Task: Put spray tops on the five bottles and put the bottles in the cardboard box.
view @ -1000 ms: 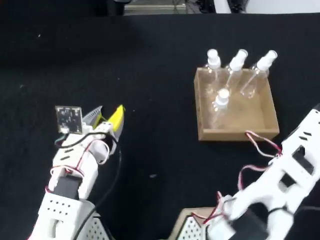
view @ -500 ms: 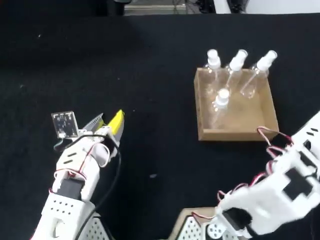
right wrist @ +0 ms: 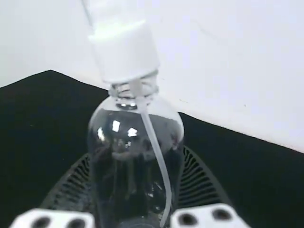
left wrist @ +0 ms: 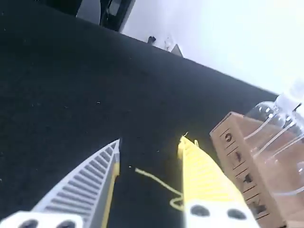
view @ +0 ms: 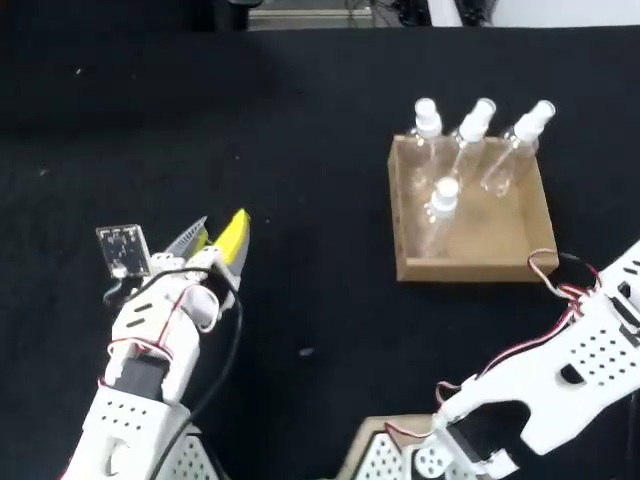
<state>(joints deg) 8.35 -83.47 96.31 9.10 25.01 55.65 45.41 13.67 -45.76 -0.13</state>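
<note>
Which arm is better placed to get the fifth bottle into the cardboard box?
Right. The right gripper holds the bottle, spray top on, and the cardboard box lies on that arm's side. The left gripper is open and empty.

The right arm [view: 575, 365] has swung back from the cardboard box [view: 470, 268], sinking lower and flatter toward the near right corner of the desk [view: 300, 150]. The left gripper [view: 220, 220] has drawn back slightly, and the small circuit board [view: 120, 250] beside it has slid left.
</note>
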